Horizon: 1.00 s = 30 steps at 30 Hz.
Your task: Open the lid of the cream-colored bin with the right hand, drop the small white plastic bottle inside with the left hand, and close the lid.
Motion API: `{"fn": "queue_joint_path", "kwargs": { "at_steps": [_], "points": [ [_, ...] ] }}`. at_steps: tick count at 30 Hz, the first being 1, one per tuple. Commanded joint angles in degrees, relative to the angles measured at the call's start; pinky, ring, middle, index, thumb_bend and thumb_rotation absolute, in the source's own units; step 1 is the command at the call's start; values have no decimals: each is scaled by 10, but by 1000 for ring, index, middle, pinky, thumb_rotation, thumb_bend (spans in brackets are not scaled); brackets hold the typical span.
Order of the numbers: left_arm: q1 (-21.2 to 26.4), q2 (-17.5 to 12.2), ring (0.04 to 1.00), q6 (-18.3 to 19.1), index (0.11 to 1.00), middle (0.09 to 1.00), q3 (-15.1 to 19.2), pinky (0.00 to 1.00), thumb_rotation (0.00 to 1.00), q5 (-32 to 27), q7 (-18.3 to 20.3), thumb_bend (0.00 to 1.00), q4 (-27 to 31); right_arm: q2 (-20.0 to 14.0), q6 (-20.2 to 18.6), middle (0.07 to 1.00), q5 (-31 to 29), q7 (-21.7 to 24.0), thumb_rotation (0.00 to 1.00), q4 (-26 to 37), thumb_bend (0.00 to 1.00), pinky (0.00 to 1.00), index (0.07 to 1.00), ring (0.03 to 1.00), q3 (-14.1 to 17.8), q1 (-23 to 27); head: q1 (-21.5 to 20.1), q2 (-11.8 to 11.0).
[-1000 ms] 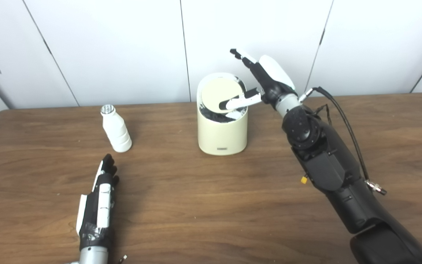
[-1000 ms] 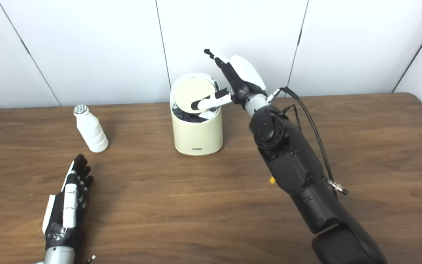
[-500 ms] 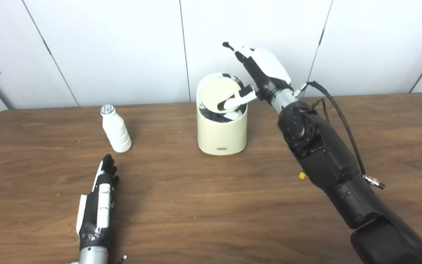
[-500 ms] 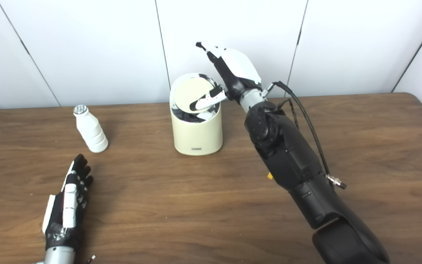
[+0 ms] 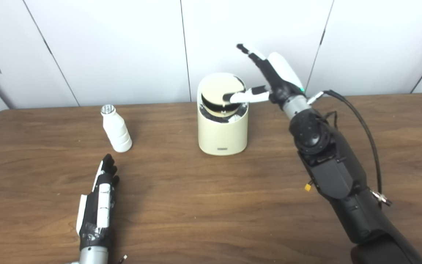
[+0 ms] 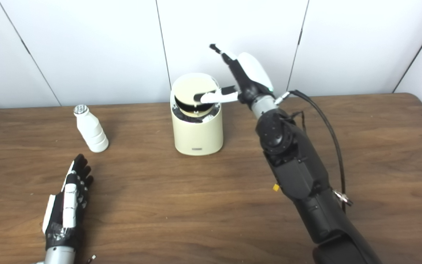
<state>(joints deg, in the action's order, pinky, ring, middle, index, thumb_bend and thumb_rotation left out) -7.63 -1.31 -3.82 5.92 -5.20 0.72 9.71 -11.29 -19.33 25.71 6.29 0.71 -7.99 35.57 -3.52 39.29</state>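
Two robot hands work over a brown wooden worktop (image 5: 196, 205) in front of a white panelled wall. At the near left, the left robot hand (image 5: 99, 200) is held above the wood, its fingers straight and close together, holding nothing. Just beyond it, apart from its fingertips, stands the small white plastic bottle (image 5: 116, 129), upright, with a ribbed body and a silvery cap. It looks light and rigid, probably smooth and easy to tip, so a hold around the wider ribbed lower body seems safer than one at the narrow neck. Further right, near the middle, sits the cream-colored bin (image 5: 222, 126), a squat round tub that appears stiff and steady. Its round lid (image 5: 220, 91) is tilted, showing a dark gap along its front edge. The lid seems to pivot, so a light press near its edge should be enough. At the right, the right robot hand (image 5: 269, 79) reaches in with fingers spread upward and its thumb (image 5: 245, 97) laid across the lid, pressing rather than gripping.
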Motion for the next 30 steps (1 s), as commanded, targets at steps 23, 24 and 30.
{"fn": "queue_joint_path", "kwargs": {
  "at_steps": [23, 24, 30],
  "points": [
    [13, -13, 994, -32, 1000, 1000, 2, 1000, 861, -10, 6, 587, -39, -9, 22, 960, -192, 23, 836, 160, 617, 956, 944, 948, 124, -252, -6, -3],
    [13, -13, 990, -33, 1000, 1000, 2, 1000, 862, -10, 6, 582, -38, -7, 31, 974, -207, 24, 849, 159, 628, 971, 951, 957, 131, -264, -6, -3],
    [14, -19, 984, -41, 1000, 1000, 3, 991, 872, -7, 8, 595, -41, 24, 88, 998, -275, 9, 915, 140, 666, 1000, 989, 996, 164, -330, -7, 0]
  ]
}}
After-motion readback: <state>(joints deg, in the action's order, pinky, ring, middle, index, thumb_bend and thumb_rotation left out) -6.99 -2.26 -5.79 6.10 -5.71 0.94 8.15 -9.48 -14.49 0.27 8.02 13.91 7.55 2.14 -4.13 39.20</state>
